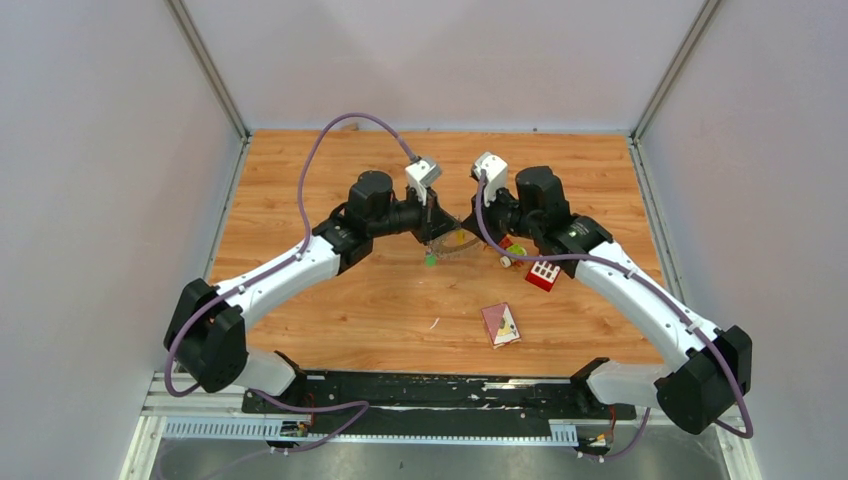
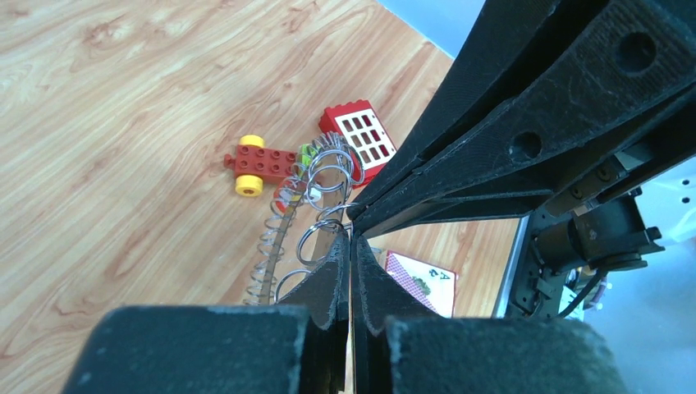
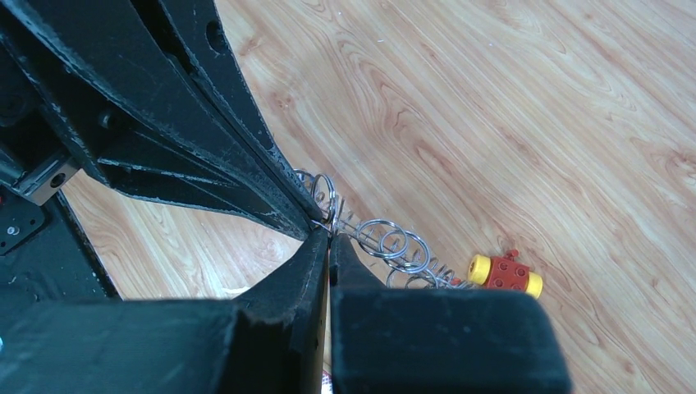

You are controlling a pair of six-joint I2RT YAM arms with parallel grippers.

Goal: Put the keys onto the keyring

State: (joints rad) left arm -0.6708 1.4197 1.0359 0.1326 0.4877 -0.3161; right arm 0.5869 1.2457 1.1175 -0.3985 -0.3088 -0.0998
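Clearly both arms are working at one spot in the middle of the overhead view. The left gripper [image 2: 350,246] has its fingers pressed together with no gap showing, and so does the right gripper [image 3: 328,242]. Their tips meet at the near end of the keyring [image 2: 316,193], and each seems to pinch its wire, though what lies between the pads is hidden.

The keyring trails from the grippers toward the centre of the left wrist view, its far end near the table [image 2: 98,123]. To thread well, one gripper should hold the wire steady while the other slides along the coil, pulling gently so nothing springs loose.

By count there are:
- two grippers
- one keyring, with more loops than I can count
- one red-and-yellow toy [image 2: 256,162]
- one red block [image 2: 361,138]
- one card [image 2: 423,279]

I cannot pick out any loose keys with coloured heads.
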